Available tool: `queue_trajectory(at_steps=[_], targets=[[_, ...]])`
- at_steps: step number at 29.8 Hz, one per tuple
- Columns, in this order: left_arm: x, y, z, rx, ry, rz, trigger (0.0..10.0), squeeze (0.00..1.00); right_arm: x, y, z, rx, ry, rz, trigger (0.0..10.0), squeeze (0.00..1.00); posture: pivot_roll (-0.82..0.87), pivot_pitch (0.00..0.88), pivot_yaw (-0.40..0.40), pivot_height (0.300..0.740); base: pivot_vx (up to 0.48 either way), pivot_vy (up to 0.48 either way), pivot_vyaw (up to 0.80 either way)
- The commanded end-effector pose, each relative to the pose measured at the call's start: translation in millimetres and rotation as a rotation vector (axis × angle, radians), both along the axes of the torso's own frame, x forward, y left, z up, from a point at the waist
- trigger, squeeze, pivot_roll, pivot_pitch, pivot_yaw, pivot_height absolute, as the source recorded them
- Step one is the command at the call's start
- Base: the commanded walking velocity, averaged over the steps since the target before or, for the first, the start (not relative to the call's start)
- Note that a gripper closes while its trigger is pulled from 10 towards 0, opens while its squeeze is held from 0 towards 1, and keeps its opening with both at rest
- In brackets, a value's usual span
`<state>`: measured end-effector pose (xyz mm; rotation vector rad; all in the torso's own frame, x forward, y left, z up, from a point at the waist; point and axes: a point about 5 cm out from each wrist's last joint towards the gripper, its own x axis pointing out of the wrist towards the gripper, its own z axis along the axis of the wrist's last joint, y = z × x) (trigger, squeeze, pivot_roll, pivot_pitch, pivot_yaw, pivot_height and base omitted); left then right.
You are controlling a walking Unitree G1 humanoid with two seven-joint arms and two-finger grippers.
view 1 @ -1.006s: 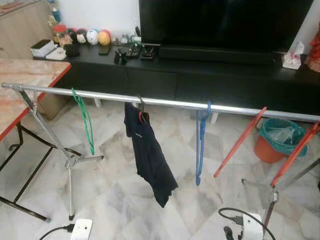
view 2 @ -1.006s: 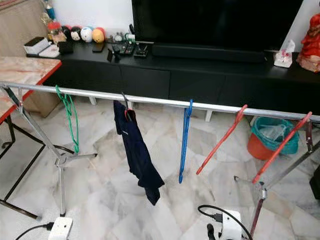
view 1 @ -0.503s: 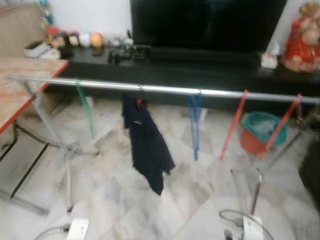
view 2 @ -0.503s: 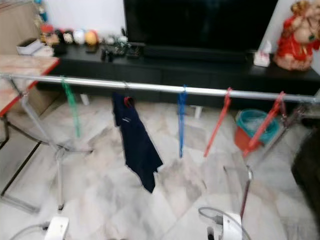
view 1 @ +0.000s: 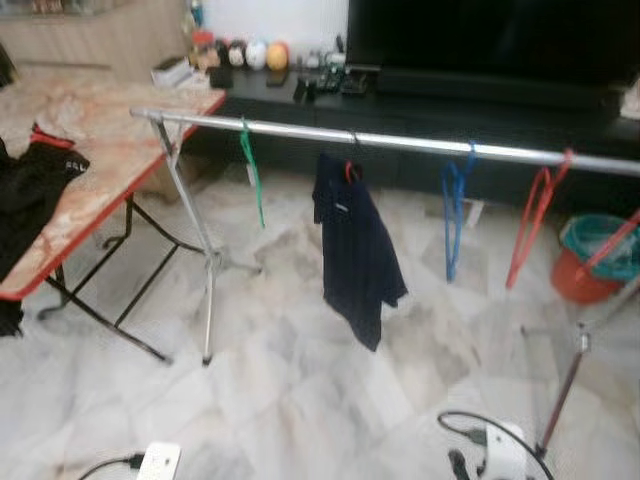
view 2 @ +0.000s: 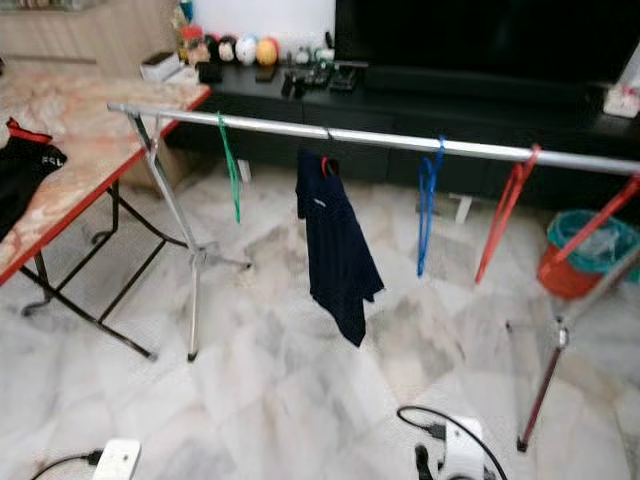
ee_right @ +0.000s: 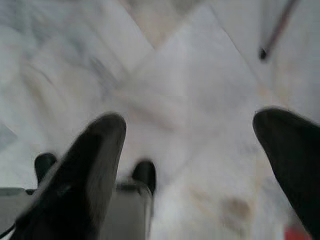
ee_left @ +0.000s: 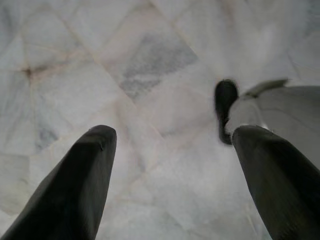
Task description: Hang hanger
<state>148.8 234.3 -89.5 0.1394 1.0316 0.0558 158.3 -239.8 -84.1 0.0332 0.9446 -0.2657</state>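
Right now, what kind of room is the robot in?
Most likely a living room at home. A big dark TV stands on a long black cabinet, and a metal clothes rail with hangers stands on the marble floor.

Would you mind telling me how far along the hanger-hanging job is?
One dark garment already hangs on the rail, among bare hangers. Both grippers, left gripper and right gripper, are open and empty over the floor. More dark clothing lies on the table, probably left.

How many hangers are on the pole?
5, maybe more: green hanger nearest the table, one holding the dark shirt, blue hanger, then two red hangers rightward. The picture's edge may hide others.
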Motion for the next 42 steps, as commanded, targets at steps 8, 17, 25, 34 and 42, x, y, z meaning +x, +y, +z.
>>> queue_trajectory(at_steps=[8, 17, 25, 34, 42], targets=[[4.2, 8.3, 3.7, 0.018, -0.007, -0.002, 10.0, 0.0, 1.8, 8.9, -1.8, 0.02, 0.007, 0.001, 10.0, 0.0, -0.01, 0.0, 0.011, 0.74, 0.0, 0.0, -0.3], [6.1, 10.6, 4.9, 0.025, -0.007, 0.003, 10.0, 0.0, 2.2, 10.5, -2.1, 0.02, 0.01, 0.006, 10.0, 0.0, -0.01, 0.0, 0.015, 0.74, 0.0, 0.0, -0.78], [7.0, 0.4, 2.7, 0.032, -0.008, -0.033, 10.0, 0.0, 4.0, 12.2, -1.8, 0.022, 0.009, 0.013, 10.0, 0.0, -0.01, 0.0, 0.015, 0.74, 0.0, 0.0, -0.78], [6.0, -1.6, 1.8, 0.031, -0.008, -0.022, 10.0, 0.0, 3.8, 11.9, -1.8, 0.022, 0.01, 0.016, 10.0, 0.0, 0.0, 0.0, 0.009, 0.74, 0.0, -0.146, -0.78], [4.9, -3.6, 0.8, 0.031, -0.006, -0.025, 10.0, 0.0, 3.7, 11.3, -1.7, 0.022, 0.01, 0.018, 10.0, 0.0, 0.0, 0.0, 0.007, 0.74, 0.0, 0.0, -0.77]])
